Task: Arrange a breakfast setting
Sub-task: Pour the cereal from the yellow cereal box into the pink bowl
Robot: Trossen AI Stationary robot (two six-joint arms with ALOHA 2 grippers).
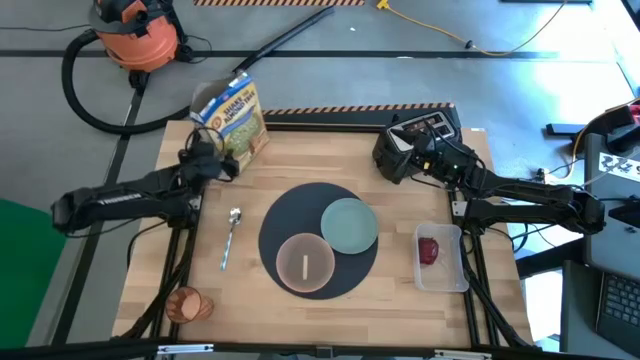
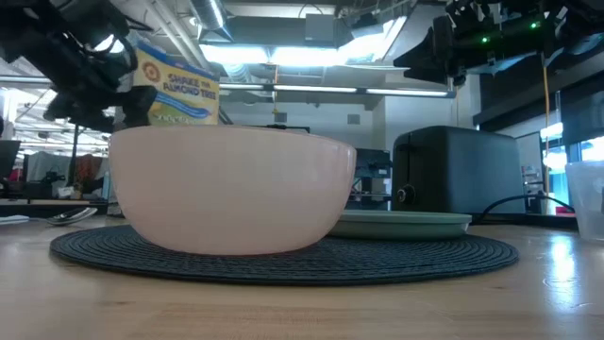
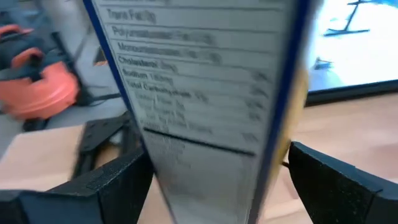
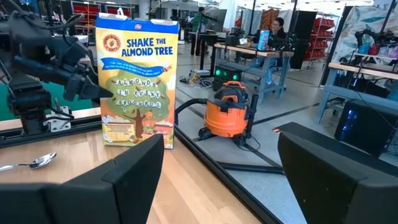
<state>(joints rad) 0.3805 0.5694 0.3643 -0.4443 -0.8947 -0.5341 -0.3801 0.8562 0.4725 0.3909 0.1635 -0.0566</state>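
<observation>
A round dark-grey mat [image 1: 318, 238] lies mid-table and carries a pink bowl [image 1: 305, 262] and a pale green plate [image 1: 349, 225]. A metal spoon [image 1: 230, 238] lies left of the mat. An orange cup [image 1: 188, 305] is at the near left. A red apple [image 1: 429, 250] sits in a clear tub. The toast is out of view. My left gripper [image 3: 221, 180] is open around a cereal box [image 1: 232, 122] that stands at the far left. My right gripper [image 4: 221, 180] is open and empty, raised by the black toaster [image 1: 425, 130]. My left gripper has one finger [image 3: 118, 180] on each side of the cereal box's narrow side panel [image 3: 211, 124], coming at it level from the table's left. The box fills the gap between them. I cannot tell whether the fingers touch it.
The clear tub [image 1: 440, 270] stands at the right of the mat. The toaster sits at the far right edge. An orange vacuum [image 1: 135, 35] and its hose are on the floor beyond the table. Bare wood lies along the near edge.
</observation>
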